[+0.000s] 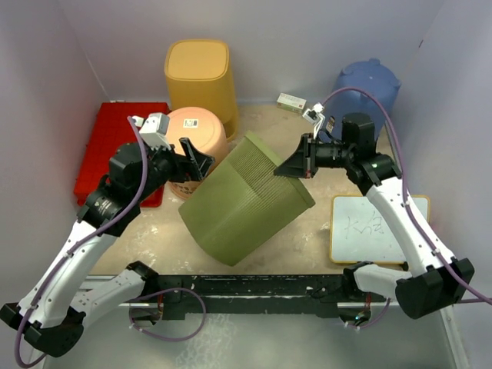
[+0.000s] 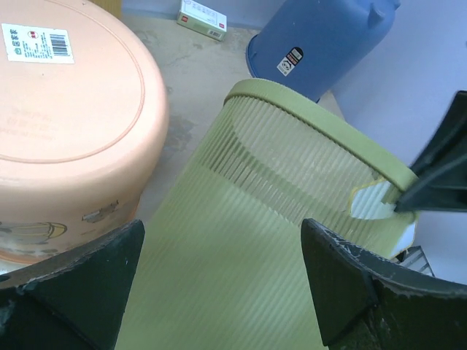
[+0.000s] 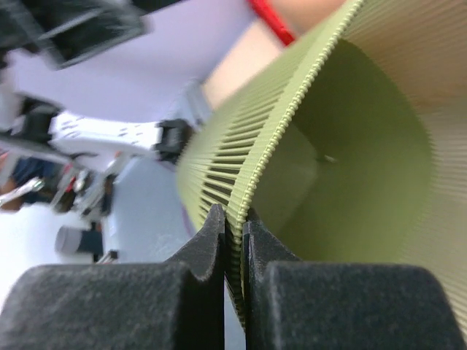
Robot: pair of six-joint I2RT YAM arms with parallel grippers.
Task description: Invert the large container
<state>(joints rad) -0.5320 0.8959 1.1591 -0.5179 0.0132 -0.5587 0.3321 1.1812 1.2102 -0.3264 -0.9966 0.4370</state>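
Bin [image 1: 246,200], one of four, pinched by right hand [image 1: 288,171].

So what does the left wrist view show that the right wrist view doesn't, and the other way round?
Only the left wrist view: the peach tub with its barcode label, the blue container, the small box, and the left fingers spread open, with the ribbed outside of the green bin beyond them. Only the right wrist view: the bin's hollow inside, and the right fingers shut on its wall, one inside, one outside. Both: the green bin, pinched at its rim by the right fingers.
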